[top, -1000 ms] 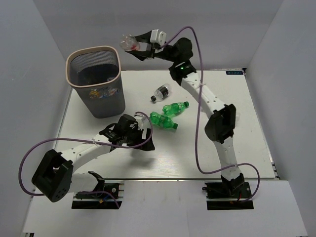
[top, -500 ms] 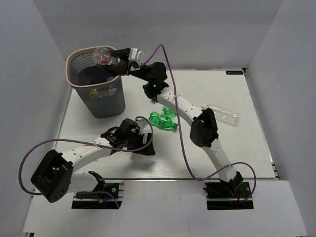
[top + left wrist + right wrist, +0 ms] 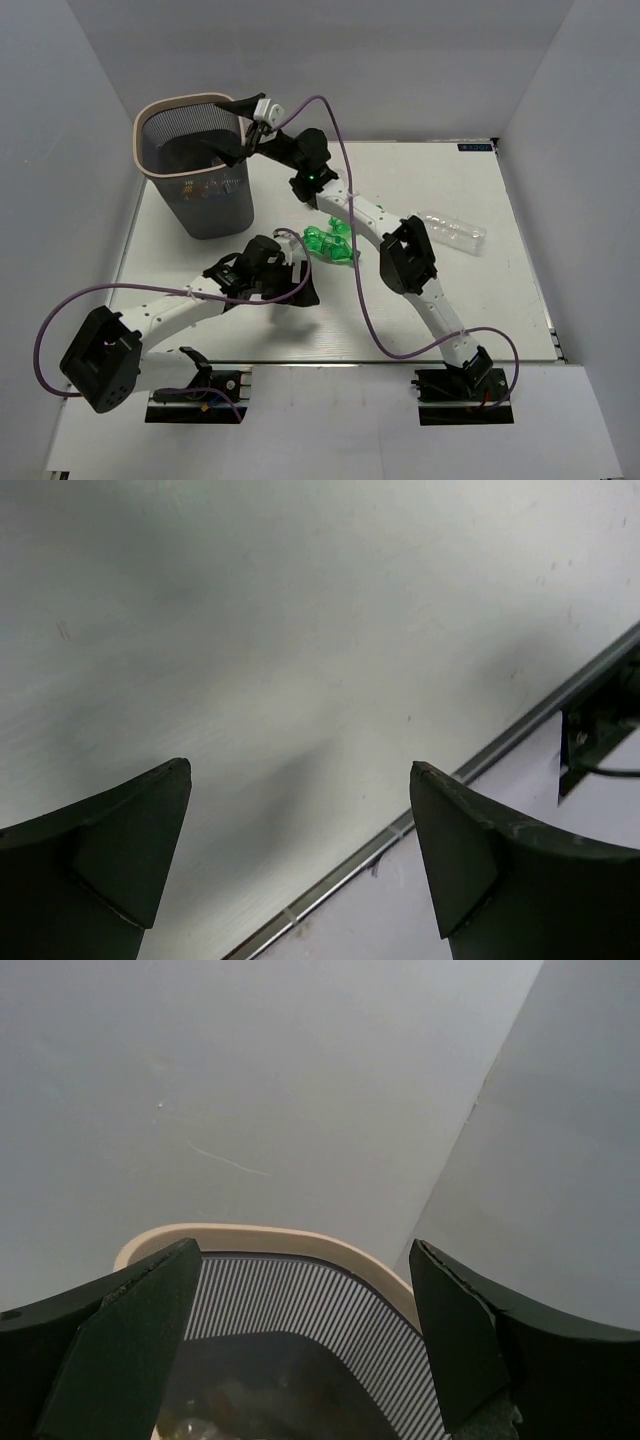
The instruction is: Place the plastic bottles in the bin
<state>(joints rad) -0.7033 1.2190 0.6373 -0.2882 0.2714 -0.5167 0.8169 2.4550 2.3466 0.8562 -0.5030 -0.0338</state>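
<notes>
The right gripper hangs open and empty over the bin. The green bottles lie just beside the left gripper, which is likewise open and empty, making it the nearer one.

- This is a robotics lab test cell, not a home or a shop. A white flat tabletop is boxed in on three sides by plain pale grey wall panels.
- Two white-and-black jointed robot arms, the left arm and the right arm, are bolted at the near edge on black base plates.
- Loose purple cables loop along each arm.
- A tall dark grey mesh wastebasket with a pale beige rim stands on the tabletop rather than on a floor.
- A small blue label sits at the far right corner.
</notes>
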